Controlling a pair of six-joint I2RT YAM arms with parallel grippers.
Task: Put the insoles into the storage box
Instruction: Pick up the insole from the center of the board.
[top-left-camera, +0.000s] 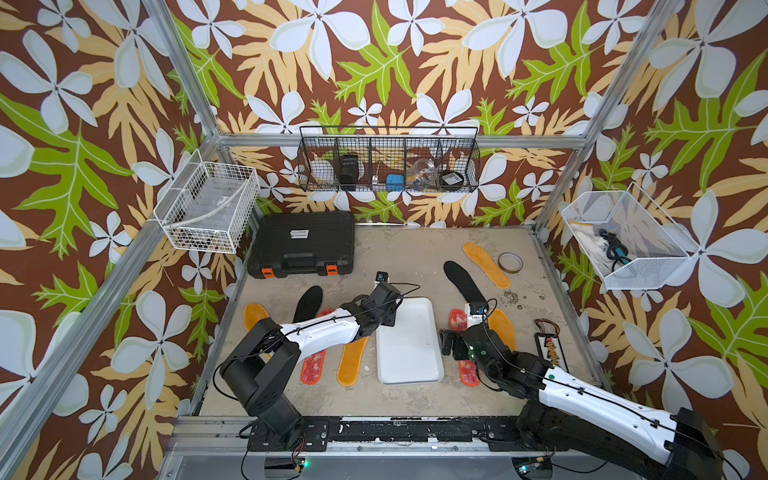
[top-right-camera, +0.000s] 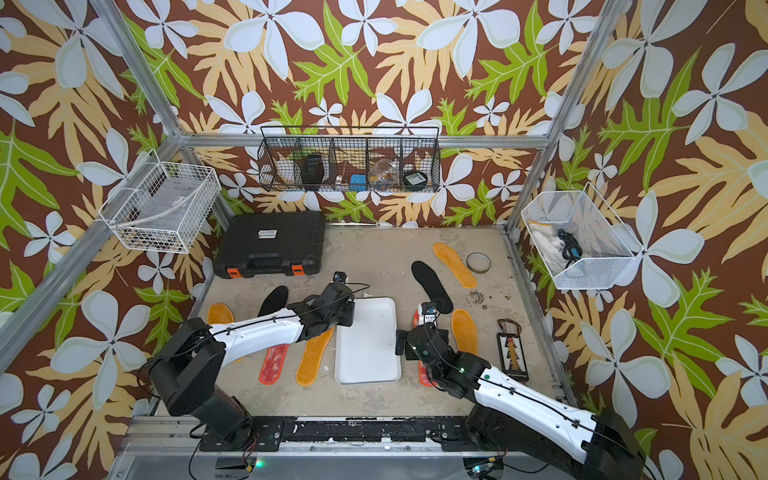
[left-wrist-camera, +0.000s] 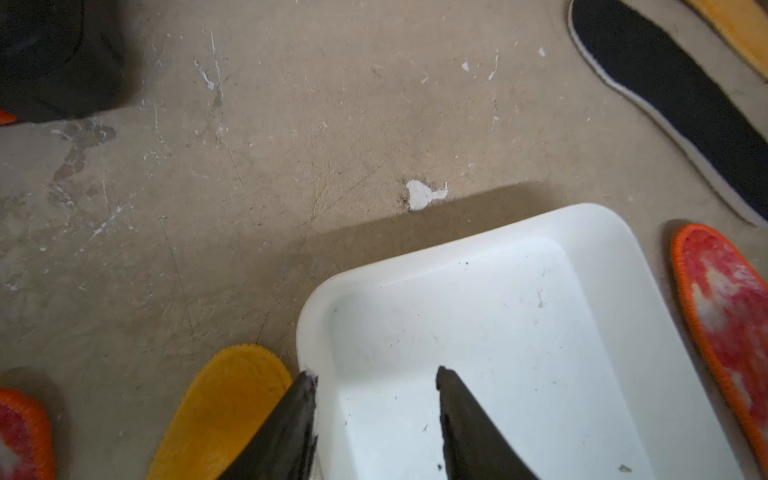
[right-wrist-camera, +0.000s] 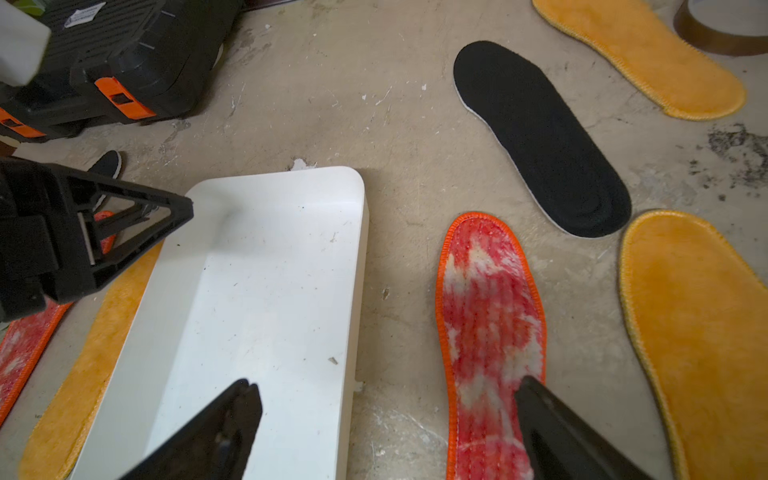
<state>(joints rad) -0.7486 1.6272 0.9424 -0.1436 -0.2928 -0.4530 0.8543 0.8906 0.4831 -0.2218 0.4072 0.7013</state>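
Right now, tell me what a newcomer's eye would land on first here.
The loud flower-and-leaf wallpaper on the walls strikes first. Next comes the empty white storage box in the middle of the table, flanked by bright insoles: an orange-yellow insole and a red-white insole on its left, a black insole to its far right. Both arms reach in from the near edge, left claw and right claw open at the box's long sides.

White storage box (top-left-camera: 409, 340) lies flat, insoles (top-left-camera: 352, 357) scattered flat around it.
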